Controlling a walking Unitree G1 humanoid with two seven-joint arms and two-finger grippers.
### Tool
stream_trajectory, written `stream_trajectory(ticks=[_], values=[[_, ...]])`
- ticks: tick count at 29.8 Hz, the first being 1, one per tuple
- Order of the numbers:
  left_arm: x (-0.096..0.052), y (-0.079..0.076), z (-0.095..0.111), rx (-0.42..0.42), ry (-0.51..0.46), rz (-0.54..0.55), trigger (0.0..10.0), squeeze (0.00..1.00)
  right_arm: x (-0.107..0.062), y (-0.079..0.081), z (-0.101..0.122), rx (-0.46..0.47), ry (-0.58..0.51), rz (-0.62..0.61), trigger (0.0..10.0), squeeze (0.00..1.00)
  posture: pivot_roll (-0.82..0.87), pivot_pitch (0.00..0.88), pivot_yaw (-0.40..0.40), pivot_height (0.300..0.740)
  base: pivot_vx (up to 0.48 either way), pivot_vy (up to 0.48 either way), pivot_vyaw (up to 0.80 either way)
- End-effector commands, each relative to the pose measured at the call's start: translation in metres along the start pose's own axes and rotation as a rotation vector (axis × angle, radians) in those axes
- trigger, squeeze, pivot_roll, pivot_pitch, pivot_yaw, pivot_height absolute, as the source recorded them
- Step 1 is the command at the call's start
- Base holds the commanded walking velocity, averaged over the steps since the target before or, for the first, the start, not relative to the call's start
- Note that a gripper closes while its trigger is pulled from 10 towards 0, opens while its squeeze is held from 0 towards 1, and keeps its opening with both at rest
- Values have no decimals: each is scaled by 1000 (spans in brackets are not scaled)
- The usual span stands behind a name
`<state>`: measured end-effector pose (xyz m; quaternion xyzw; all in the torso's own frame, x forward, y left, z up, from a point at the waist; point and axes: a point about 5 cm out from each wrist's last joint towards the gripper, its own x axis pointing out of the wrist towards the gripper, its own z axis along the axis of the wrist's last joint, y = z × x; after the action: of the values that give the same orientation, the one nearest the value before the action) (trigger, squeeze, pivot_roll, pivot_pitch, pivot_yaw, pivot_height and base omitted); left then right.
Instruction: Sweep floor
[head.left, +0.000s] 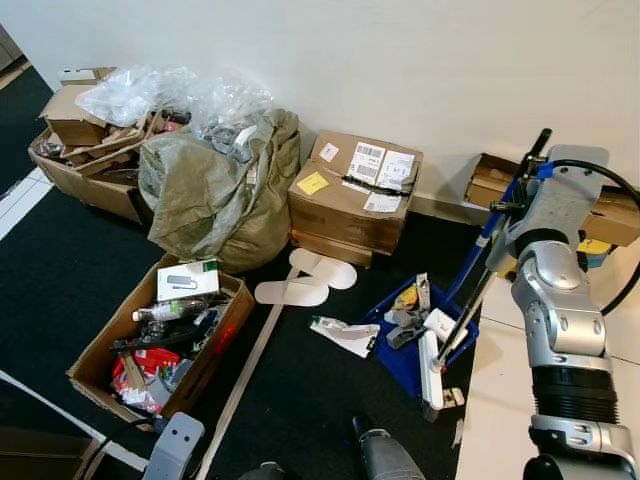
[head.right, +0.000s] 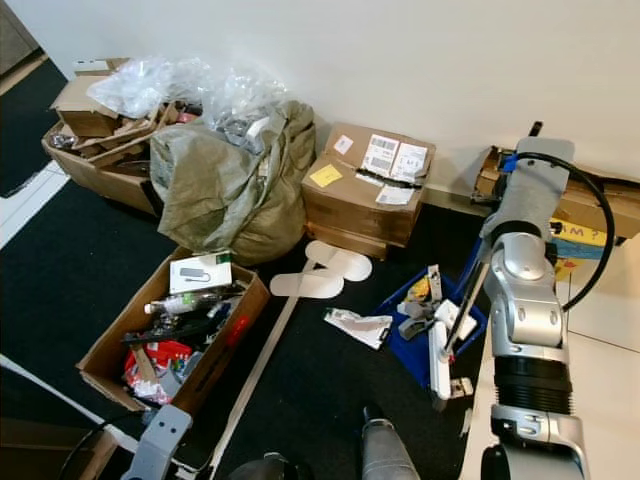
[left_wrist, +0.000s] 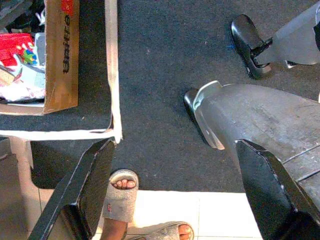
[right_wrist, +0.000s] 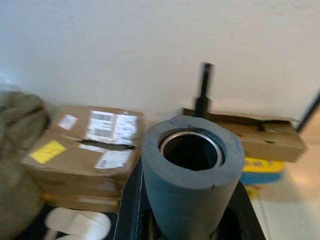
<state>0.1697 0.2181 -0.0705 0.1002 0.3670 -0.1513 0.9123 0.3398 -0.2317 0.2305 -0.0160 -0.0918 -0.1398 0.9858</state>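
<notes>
Left wrist view: my left gripper (left_wrist: 170, 190) hangs low over the dark carpet (left_wrist: 160, 50), its two black fingers (left_wrist: 85, 185) spread wide with nothing between them; a person's sandalled foot (left_wrist: 120, 197) stands on the pale tile just past them.
Far left of the head views: the open brown cardboard box of mixed rubbish (head.left: 160, 335) sits on the carpet, with a long pale flat strip (head.left: 240, 375) lying just beside it.
Middle: the crumpled white paper scrap (head.left: 345, 335) lies on the carpet near the blue plastic dustpan (head.left: 405, 350), which already holds wrappers and scraps.
Broom: the grey foam-sleeved metal broom handle (right_wrist: 190, 165) runs steeply down from my right gripper (head.left: 535, 195) and to the left, ending at the white broom head (head.left: 432, 370), which rests at the dustpan's near edge.
Right gripper: clenched round the upper end of the handle, the sleeve wedged between its fingers, as the right wrist view shows.
Long axis: tilted, top toward the wall and the right, head toward me and the left.
Key relation: the loose paper lies left of the broom head, beyond the dustpan from my right arm, so I judge the next stroke must reach leftward past the pan and draw back toward it.
Nearer arm: the right, already on the broom; the left is idle.
</notes>
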Motion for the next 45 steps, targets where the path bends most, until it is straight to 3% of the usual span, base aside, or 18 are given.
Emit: stream_trajectory(ticks=[1, 10, 14, 22, 25, 27, 29, 37, 40, 45], values=[[-6, -1, -15, -17, 62, 5, 10000, 0, 0, 10, 27, 84, -121, 67, 10000, 0, -16, 268, 110, 740, 0, 0, 0], [-5, -1, -15, -20, 64, 6, 10000, 0, 3, 7, 31, 55, -96, 77, 10000, 0, -20, 266, 110, 740, 0, 0, 0], [-5, -2, -16, -23, 72, 6, 10000, 0, 7, 3, 46, 26, -81, 78, 10000, 0, -25, 265, 111, 740, 0, 0, 0], [-6, -5, -20, -27, 87, 3, 10000, 0, 8, 11, 61, 42, -97, 121, 10000, 0, -24, 266, 107, 740, 0, 0, 0], [-8, -6, -24, -32, 94, 2, 10000, 0, 5, 42, 72, 257, -142, 292, 10000, 0, -18, 278, 104, 740, 0, 0, 0], [-8, -6, -24, -32, 94, 2, 10000, 0, 5, 42, 72, 257, -142, 292, 10000, 0, -18, 278, 104, 740, 0, 0, 0], [-10, -6, -26, -34, 97, 3, 10000, 0, 2, 57, 71, 341, -132, 355, 10000, 0, -9, 288, 102, 740, 0, 0, 0], [-13, -5, -30, -35, 102, 7, 10000, 0, -4, 87, 62, 417, -93, 429, 10000, 0, 3, 302, 102, 740, 0, 0, 0], [-16, -6, -34, -34, 108, 4, 10000, 0, -11, 109, 44, 498, -60, 457, 10000, 0, 15, 314, 100, 740, 0, 0, 0], [-18, -6, -37, -34, 109, 1, 10000, 0, -15, 119, 28, 522, -36, 436, 10000, 0, 35, 331, 103, 740, 0, 0, 0]])
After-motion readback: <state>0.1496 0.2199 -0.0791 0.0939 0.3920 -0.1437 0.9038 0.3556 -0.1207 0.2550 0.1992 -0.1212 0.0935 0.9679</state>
